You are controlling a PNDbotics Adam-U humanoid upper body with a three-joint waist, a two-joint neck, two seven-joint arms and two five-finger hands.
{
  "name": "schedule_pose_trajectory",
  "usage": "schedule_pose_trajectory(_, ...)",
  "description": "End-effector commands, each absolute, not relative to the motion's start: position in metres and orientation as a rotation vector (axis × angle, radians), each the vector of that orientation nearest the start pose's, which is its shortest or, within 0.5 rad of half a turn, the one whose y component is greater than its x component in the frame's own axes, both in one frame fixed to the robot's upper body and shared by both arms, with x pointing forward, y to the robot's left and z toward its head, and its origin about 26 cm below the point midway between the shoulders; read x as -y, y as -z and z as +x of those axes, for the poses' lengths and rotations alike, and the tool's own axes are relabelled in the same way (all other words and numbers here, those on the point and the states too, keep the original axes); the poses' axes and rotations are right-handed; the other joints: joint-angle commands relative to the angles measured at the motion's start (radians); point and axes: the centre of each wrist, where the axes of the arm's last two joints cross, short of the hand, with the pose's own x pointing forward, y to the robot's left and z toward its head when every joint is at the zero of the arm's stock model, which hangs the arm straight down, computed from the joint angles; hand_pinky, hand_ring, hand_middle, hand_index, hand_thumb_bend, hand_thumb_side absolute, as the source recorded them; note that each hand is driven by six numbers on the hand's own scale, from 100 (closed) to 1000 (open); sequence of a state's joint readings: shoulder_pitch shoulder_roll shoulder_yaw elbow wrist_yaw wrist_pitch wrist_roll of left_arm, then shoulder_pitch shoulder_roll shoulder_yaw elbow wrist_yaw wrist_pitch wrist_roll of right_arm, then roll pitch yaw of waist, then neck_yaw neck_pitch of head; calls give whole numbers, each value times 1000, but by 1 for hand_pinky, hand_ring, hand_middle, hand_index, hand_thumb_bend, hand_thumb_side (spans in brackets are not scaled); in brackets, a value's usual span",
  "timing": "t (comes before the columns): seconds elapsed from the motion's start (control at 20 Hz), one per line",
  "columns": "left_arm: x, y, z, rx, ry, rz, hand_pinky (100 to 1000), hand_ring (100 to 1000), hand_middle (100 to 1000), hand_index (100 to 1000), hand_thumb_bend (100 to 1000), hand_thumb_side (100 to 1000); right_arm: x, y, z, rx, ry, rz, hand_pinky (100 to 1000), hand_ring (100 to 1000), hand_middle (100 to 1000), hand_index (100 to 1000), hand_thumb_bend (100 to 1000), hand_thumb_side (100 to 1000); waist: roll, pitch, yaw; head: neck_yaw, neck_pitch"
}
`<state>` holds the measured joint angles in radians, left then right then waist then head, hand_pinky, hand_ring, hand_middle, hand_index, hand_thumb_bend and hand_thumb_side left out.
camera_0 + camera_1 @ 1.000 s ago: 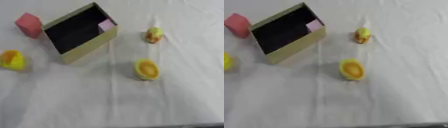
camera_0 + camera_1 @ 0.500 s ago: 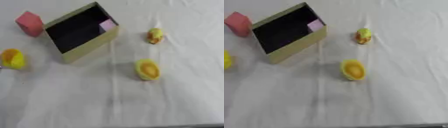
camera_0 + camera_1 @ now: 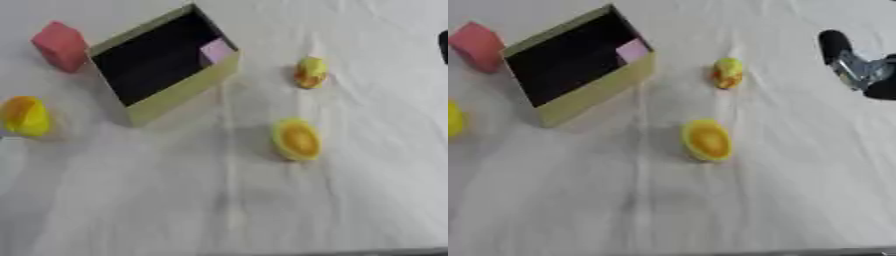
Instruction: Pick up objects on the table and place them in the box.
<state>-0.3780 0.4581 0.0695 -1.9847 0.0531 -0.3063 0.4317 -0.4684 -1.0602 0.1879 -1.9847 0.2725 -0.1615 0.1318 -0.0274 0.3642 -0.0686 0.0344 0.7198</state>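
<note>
White cloth [image 3: 219, 210] covered the table, creased lengthwise, with a dark strip of edge showing along the bottom of both eye views

Box [image 3: 179, 92]: open-topped, pale yellow-tan walls, black interior, set askew at upper left. One small pale pink piece [image 3: 215, 50] lay inside against its near right corner.

Pink block [image 3: 59, 45]: on the cloth just beside the box's far left corner, outside it.

Yellow-and-orange object, left [image 3: 24, 116]: rounded, near the left edge, apart from the box's near corner; cut by the frame edge in the right eye view.

Small yellow-and-orange object [image 3: 727, 73]: rounded, upper centre, to the right of the box and clear of it. Its form could not be made out further.

Yellow object with orange centre [image 3: 707, 140]: oval, mid-table, on the near side of the small one and well apart from the box.

Right hand [image 3: 856, 67]: black with a silver section, entering at the upper right edge of the right eye view, to the right of the small yellow-and-orange object and apart from it; only a dark sliver showed at the right edge of the left eye view. Whether its fingers were spread or curled could not be told. It held nothing visible and touched none of the objects.

Left hand: showed in neither view
</note>
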Motion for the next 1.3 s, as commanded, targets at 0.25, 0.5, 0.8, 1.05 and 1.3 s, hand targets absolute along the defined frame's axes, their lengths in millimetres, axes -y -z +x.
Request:
schedule_pose_trajectory(0.25, -288, -248, 302, -3493, 37, -442, 699, 664, 701, 822, 454, 536, 291, -306, 291, -2448, 2285, 1083, 844, 825, 804, 864, 100, 774, 0, -25, 2, -7, -4)
schedule_pose_trajectory(0.5, -288, -248, 302, -3498, 28, -436, 699, 664, 702, 822, 453, 536, 284, -303, 292, -2338, 2422, 1042, 845, 831, 810, 866, 100, 790, -1, -26, 3, -9, -2)
schedule_pose_trajectory(0.8, -287, -247, 302, -3504, 9, -423, 699, 665, 702, 821, 453, 537, 279, -299, 292, -2238, 2541, 1019, 847, 843, 825, 872, 100, 771, -5, -27, 5, -11, -1)
schedule_pose_trajectory(1.05, -286, -247, 302, -3510, -3, -414, 699, 666, 703, 822, 452, 537, 274, -294, 293, -2185, 2650, 991, 853, 859, 850, 887, 121, 735, -7, -28, 9, -12, -1)
schedule_pose_trajectory(1.3, -285, -247, 302, -3512, -7, -404, 699, 666, 703, 822, 453, 537, 261, -293, 294, -2173, 2716, 960, 860, 871, 862, 899, 219, 605, -7, -30, 12, -13, -2)
